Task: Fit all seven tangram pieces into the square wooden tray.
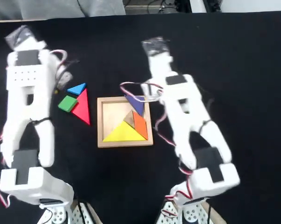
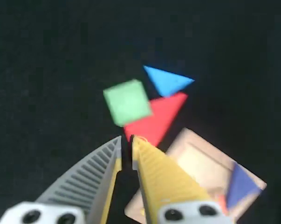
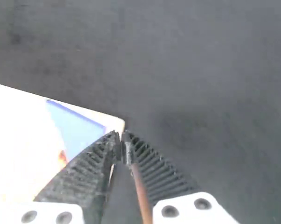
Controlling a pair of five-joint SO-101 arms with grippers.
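On your left, the left gripper (image 2: 127,142) hangs with its jaws pressed together on nothing, just short of the red triangle (image 1: 82,108); the green square (image 1: 67,103) and light blue triangle (image 1: 77,88) lie right beside that triangle on the black table (image 1: 233,70); next comes the wooden tray (image 1: 101,140), holding the yellow triangle (image 1: 124,133), a brown piece (image 1: 129,117), an orange piece (image 1: 140,125) and a dark blue piece (image 1: 135,105) (at its far right corner); the right gripper (image 3: 120,138), jaws closed and empty, sits at that corner.

The high camera looks down over the table (image 1: 233,65), the wrist cameras look closely along the left gripper (image 2: 126,143) and right gripper (image 3: 120,139), and all share the wooden tray (image 1: 100,122).
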